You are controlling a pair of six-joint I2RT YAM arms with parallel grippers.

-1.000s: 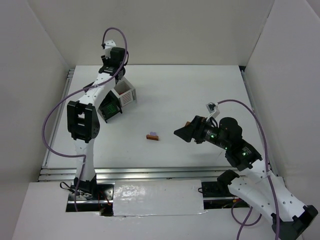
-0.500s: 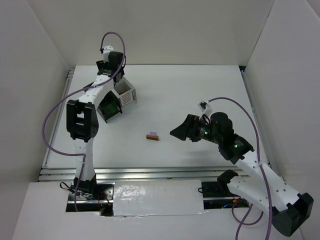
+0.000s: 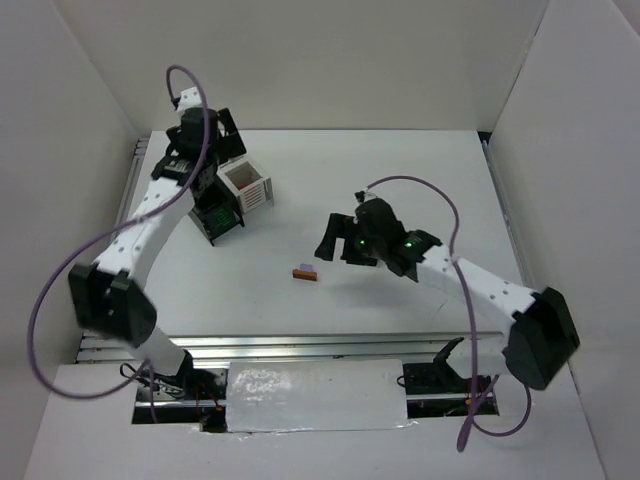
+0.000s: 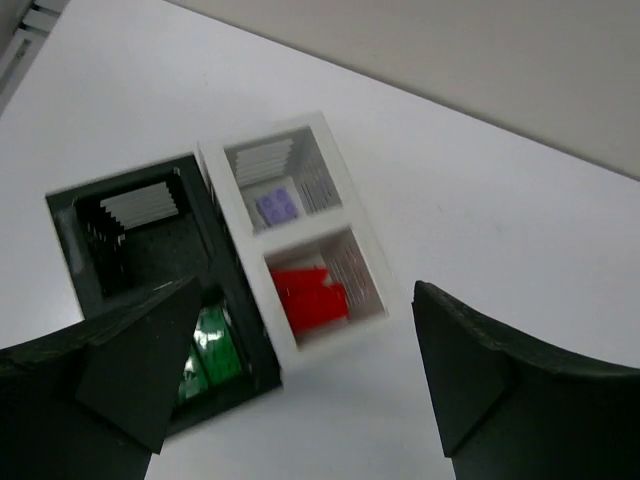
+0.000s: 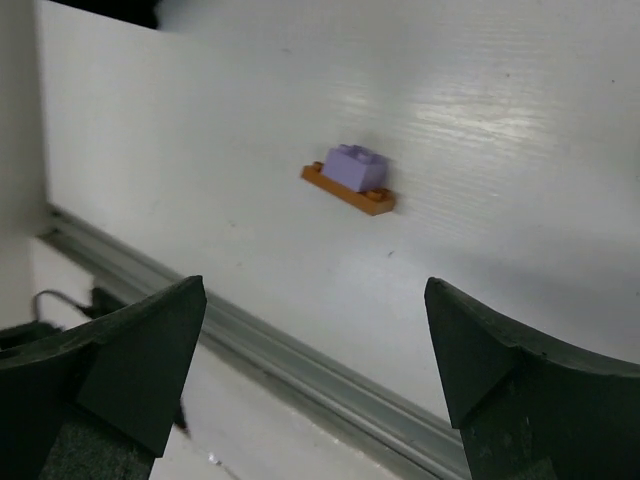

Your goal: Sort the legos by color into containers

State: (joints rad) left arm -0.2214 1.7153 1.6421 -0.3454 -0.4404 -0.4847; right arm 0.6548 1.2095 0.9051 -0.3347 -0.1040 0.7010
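Note:
The containers stand at the back left: a white bin [image 3: 250, 186] [image 4: 232, 210] joined to a black bin [image 3: 219, 217] [image 4: 68, 235]. In the left wrist view the white bin holds a pale purple lego [image 4: 278, 206] in one compartment and red legos [image 4: 310, 295] in the other. Green legos [image 4: 208, 352] lie in the black bin. My left gripper [image 3: 212, 165] [image 4: 300, 400] hovers open above the bins, holding nothing. A purple lego [image 5: 357, 163] stacked on an orange lego [image 3: 304, 272] [image 5: 352, 192] rests mid-table. My right gripper [image 3: 337, 243] [image 5: 315, 370] hangs open just right of that pair.
White walls enclose the table on three sides. A metal rail [image 3: 300, 345] [image 5: 300, 360] runs along the near edge, close below the stacked pair. The black bin's far compartment [image 4: 130, 235] shows no brick.
My left gripper has opened wide and risen higher above the bins. My right arm has swung left toward the stacked pair, its jaws a little wider.

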